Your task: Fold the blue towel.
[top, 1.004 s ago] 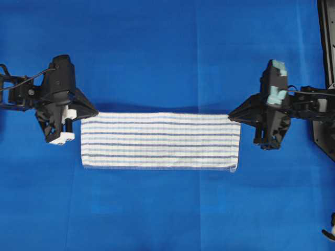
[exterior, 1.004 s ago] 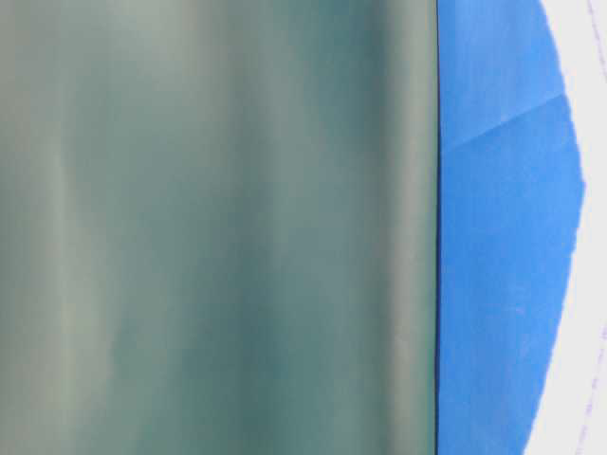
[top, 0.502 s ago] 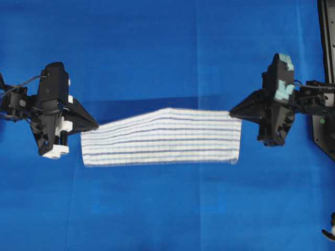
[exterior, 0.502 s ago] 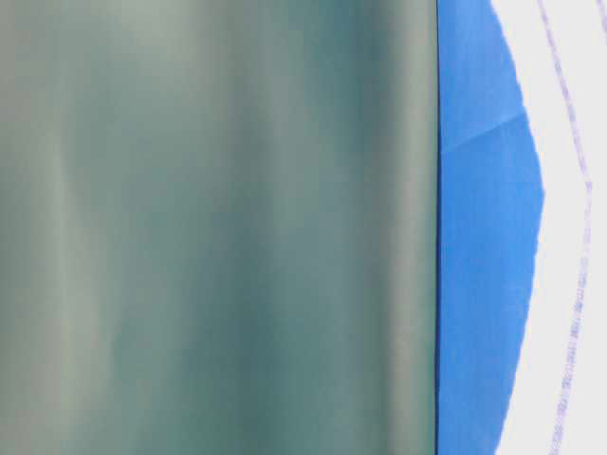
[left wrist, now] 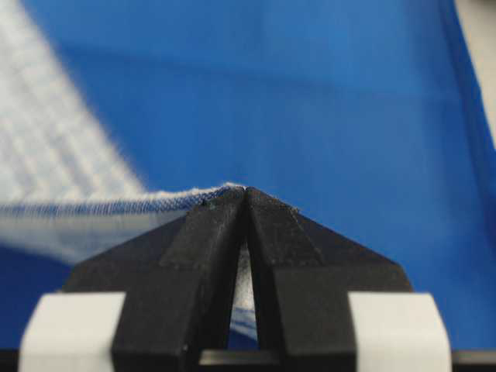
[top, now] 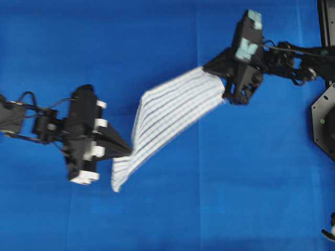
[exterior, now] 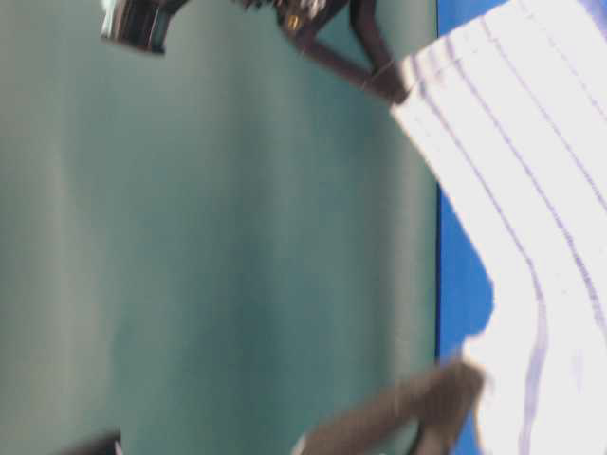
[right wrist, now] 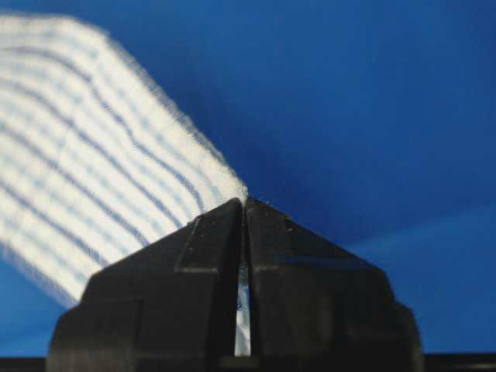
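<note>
We see the blue-striped white towel (top: 167, 112) stretched diagonally above the blue-covered worktop (top: 157, 42), the left gripper (top: 127, 152) and right gripper (top: 208, 66) each with jaws clenched on an end (a green panel (exterior: 218, 246) blocks much of the table-level view).

A plain blue covering (top: 172, 42) spreads across the whole surface, with faint straight crease lines crossing it. At its right edge stands a black metal frame (top: 325, 21). In the table-level view a blurred grey-green panel (exterior: 218, 246) fills the left side.
</note>
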Robot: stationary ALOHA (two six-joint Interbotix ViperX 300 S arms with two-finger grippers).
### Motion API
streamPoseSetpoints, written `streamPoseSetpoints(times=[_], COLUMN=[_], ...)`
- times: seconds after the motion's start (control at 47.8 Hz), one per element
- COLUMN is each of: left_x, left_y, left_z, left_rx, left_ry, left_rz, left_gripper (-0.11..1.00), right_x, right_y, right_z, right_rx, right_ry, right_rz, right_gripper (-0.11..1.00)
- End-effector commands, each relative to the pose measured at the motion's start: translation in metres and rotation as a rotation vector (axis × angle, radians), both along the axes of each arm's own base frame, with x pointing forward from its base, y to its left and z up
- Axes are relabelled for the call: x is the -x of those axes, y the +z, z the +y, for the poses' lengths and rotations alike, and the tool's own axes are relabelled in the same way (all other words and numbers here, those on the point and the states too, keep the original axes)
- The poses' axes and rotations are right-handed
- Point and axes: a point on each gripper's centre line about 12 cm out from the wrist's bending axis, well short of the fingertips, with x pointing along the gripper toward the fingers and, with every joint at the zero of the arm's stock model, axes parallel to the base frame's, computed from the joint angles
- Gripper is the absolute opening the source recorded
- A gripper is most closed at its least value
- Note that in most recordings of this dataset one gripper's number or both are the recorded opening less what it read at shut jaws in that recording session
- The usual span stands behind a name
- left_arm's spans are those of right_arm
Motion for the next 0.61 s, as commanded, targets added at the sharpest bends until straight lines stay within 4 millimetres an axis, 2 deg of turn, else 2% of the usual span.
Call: streamPoseSetpoints(times=[0.0,0.272,0.586], left_x=[-0.023,-0.074,-0.122], left_y=[0.017,0.021,0.038], left_z=[-0.005,-0.010,-0.018], left_rx=[0.013,0.018,0.001], left_ry=[0.000,0.011,-0.002], left_rz=[-0.061,-0.095,-0.176], left_gripper=[0.02,0.02,0.02], right_x=[-0.014,-0.022,0.007], right_y=[0.018,0.034,0.046], right_z=[-0.014,-0.038,-0.044], right_rx=[0.036,0.103,0.128], right_ry=[-0.013,-0.036,-0.072], right_rz=[-0.042,-0.065,-0.082], right_gripper=[0.01,0.01,0.01])
